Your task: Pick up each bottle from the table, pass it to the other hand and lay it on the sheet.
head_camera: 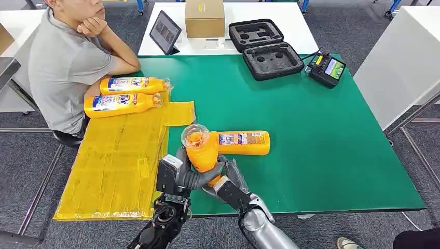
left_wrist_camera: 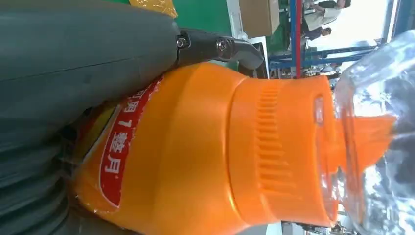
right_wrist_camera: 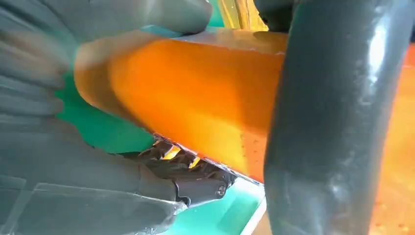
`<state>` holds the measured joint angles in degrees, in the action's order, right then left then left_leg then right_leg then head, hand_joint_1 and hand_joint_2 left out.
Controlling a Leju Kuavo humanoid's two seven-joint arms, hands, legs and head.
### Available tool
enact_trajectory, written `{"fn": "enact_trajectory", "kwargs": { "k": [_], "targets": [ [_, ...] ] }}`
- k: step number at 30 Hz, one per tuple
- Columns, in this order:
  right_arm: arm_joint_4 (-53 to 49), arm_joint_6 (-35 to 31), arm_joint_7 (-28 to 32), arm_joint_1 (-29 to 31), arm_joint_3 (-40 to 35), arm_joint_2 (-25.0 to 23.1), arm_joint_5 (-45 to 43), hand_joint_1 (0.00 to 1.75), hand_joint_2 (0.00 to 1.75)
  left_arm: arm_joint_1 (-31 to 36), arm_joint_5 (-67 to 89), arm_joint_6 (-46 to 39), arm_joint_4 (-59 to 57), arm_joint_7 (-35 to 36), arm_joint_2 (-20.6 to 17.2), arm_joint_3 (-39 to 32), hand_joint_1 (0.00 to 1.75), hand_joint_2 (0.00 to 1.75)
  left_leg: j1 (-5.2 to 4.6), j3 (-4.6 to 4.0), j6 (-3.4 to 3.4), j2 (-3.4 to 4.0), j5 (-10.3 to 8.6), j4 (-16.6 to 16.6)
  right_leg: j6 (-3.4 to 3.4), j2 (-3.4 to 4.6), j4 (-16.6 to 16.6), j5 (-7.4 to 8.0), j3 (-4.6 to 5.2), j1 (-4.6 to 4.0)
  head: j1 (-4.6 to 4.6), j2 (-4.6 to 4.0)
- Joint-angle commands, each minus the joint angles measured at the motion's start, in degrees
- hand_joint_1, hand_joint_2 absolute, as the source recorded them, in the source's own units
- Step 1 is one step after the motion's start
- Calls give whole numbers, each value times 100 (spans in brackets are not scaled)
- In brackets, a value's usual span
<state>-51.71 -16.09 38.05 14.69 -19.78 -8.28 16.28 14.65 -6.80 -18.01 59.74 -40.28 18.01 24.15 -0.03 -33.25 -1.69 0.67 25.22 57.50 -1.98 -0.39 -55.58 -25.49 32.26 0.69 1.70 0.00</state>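
Gripping the upright orange plastic bottle (head_camera: 202, 150) together, left hand (head_camera: 179, 174) and right hand (head_camera: 228, 181) both clamp it. Releasing early could drop it short of the yellow plastic sheet (head_camera: 119, 166).

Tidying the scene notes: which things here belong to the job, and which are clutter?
Job:
orange plastic bottle held upright
orange bottle lying on table
two yellow bottles on sheet
yellow plastic sheet
left hand
right hand

Clutter:
cardboard box
black foam case
tablet
black controller
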Motion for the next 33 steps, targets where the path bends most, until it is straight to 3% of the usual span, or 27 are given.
{"fn": "enact_trajectory", "kwargs": {
  "k": [1, 5, 8, 13, 16, 25, 26, 27, 28, 29, 30, 33],
  "targets": [
    [16, 9, -32, 105, -265, 71, -86, 175, 175, 232, 76, 65, -350, 28, -89, 109, 175, 175, 3, 7, 7, -5, 1, -2, 6, 1, 2, -1, -8, -3, 0, 0],
    [3, 22, -36, 110, -257, 92, -179, 175, 175, 242, 107, 23, -339, 28, -105, 133, 175, 175, 2, 5, 6, -4, 0, -2, 5, 0, 2, -1, -6, -2, 0, 0],
    [-31, 45, -48, 91, -269, 110, -263, 143, 175, 232, 105, 0, -258, 28, -139, 114, 175, 175, 4, 10, 9, -5, 1, -2, 8, 1, 2, -2, -10, -4, 0, 0],
    [-33, 86, -50, 94, -262, 118, -371, 143, 175, 268, 60, 36, -301, 28, -148, 65, 175, 175, 6, 15, 13, -7, 4, -1, 11, 3, 2, -4, -16, -6, 0, 0],
    [-73, 89, -41, 90, -265, 149, -420, 154, 175, 308, 61, 22, -334, 28, -133, 43, 175, 175, 4, 14, 10, -5, 3, -2, 9, 4, 3, -3, -15, -4, 0, 0],
    [-102, 108, -63, 174, -305, 165, -569, 147, 175, 283, 184, -93, -125, 28, -225, -29, 175, 175, 2, 5, 7, 1, 0, -1, 6, 6, 1, 1, -4, -2, 0, 0],
    [-103, 101, -67, 181, -307, 163, -579, 134, 175, 288, 196, -87, -108, 28, -243, -34, 175, 175, 4, 8, 10, 1, 1, -1, 8, 8, 1, 0, -7, -3, 0, 0],
    [-100, 104, -75, 186, -302, 155, -605, 93, 175, 293, 209, -75, -80, 28, -273, -47, 175, 175, 2, 5, 7, 4, 1, -1, 6, 9, 0, 1, -3, -1, 0, 0],
    [-93, 102, -82, 187, -295, 144, -629, 16, 175, 296, 222, -74, -58, 28, -293, -62, 175, 175, 4, 10, 10, 3, 2, -1, 8, 10, 1, 0, -8, -4, -2, 0],
    [-89, 88, -86, 185, -279, 131, -657, 16, 175, 292, 259, -94, -26, 28, -312, -66, 175, 175, 1, 5, 7, 4, 1, -1, 6, 9, -1, 1, -2, -1, 0, 0],
    [-76, 65, -93, 183, -251, 107, -703, 0, 175, 286, 289, -115, 11, 28, -337, -81, 175, 175, 5, 10, 11, 4, 2, -1, 10, 12, 0, 0, -8, -4, 0, 0],
    [73, 59, -89, 244, -251, 107, -838, 0, 175, 256, 599, -288, 177, 28, -509, -6, 175, 175, 1, 4, 7, 6, 0, -1, 6, 10, -1, 1, 0, -1, 0, 0]
  ]
}}
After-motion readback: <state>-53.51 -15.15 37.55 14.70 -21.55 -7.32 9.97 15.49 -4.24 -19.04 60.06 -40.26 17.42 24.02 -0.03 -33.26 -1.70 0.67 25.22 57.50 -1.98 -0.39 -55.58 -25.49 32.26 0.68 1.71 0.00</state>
